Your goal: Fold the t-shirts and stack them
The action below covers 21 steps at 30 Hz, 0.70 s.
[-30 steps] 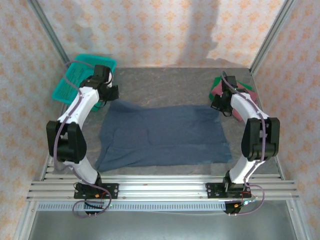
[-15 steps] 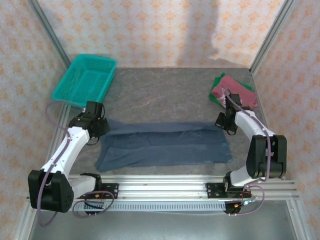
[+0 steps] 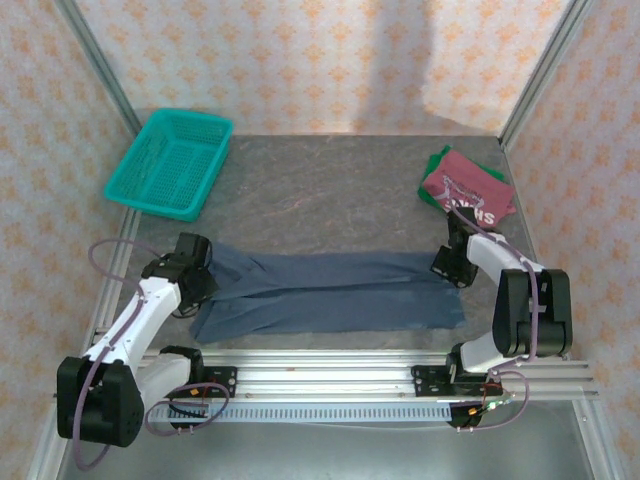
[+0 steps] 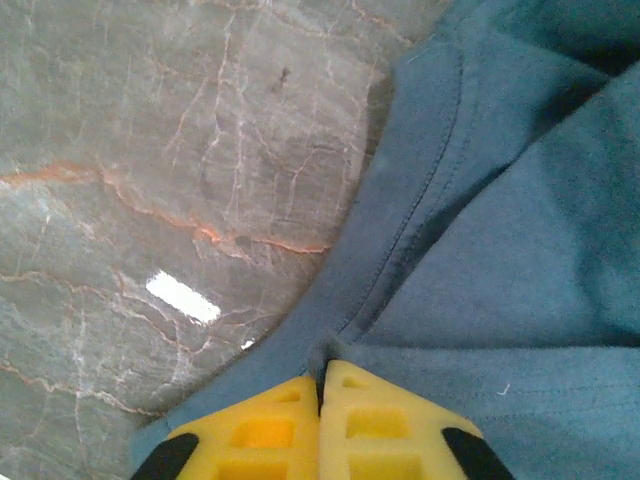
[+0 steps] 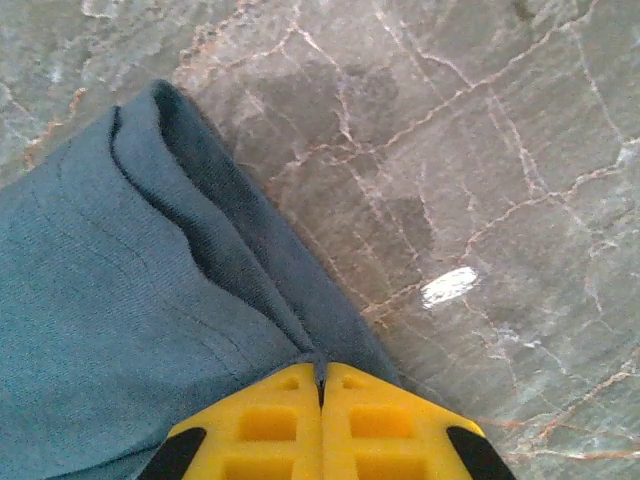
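The slate-blue t-shirt (image 3: 330, 292) lies across the near half of the table, its far edge folded over toward the front. My left gripper (image 3: 205, 281) is shut on the shirt's left far corner; its yellow fingers (image 4: 260, 430) pinch a fold of blue cloth (image 4: 480, 250). At the shirt's right end my right gripper (image 3: 447, 272) is shut on the other corner, and yellow fingers (image 5: 270, 425) clamp the blue cloth (image 5: 110, 300) there. The dark red t-shirt (image 3: 470, 188) with white lettering lies folded on the green t-shirt (image 3: 436, 170) at the back right.
A teal mesh basket (image 3: 171, 162) stands at the back left. Grey marbled tabletop (image 3: 320, 190) shows between the basket and the folded shirts. Aluminium frame rails (image 3: 330, 375) run along the near edge, with patterned walls on three sides.
Both grippers have pulled the blue shirt's far edge toward the near side, folding it into a narrower band. The arms moved from the back of the table to the front.
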### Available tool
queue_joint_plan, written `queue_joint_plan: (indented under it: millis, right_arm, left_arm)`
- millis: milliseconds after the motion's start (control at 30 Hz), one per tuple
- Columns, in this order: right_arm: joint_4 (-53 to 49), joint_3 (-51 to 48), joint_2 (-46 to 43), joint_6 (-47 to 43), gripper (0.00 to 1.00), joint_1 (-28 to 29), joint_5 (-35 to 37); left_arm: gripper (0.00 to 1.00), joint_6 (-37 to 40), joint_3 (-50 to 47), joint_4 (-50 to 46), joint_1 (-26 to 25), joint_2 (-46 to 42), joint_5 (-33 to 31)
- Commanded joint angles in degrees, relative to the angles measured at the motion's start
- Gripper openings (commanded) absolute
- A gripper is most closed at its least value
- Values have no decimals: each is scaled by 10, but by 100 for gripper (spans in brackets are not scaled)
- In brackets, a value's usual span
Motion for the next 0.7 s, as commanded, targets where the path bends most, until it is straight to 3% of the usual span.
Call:
queue_joint_plan:
  millis: [0,33,67,200,267,333,467,667]
  right_arm:
    - [-22,-5,-16,26,32,-6,44]
    - [-25,-5,-17,31,47,-7,46]
    - [-29,-1,-21,37,56,-6,44]
    - [-39,11,-93,39,72,-7,-4]
    - [-32,10,-152,39,88,-7,-44]
    - [-5,2,-207,38,97,-6,-116]
    - [23,-15,-262,32,99,-1,-235]
    - [16,-45,-260,17,99,9,-276]
  left_arm:
    - [31,-39,4,-31,-6,8,-21]
    - [40,-44,12,-39,-11,2,-27]
    - [46,-48,27,-49,-18,-12,-36]
    - [67,-39,118,-69,-62,-89,-84]
    - [70,-5,155,-45,-66,-98,-57]
    - [72,44,176,-11,-67,-76,11]
    - [70,144,208,-16,-80,59,174]
    - [54,215,230,-20,-115,209,177]
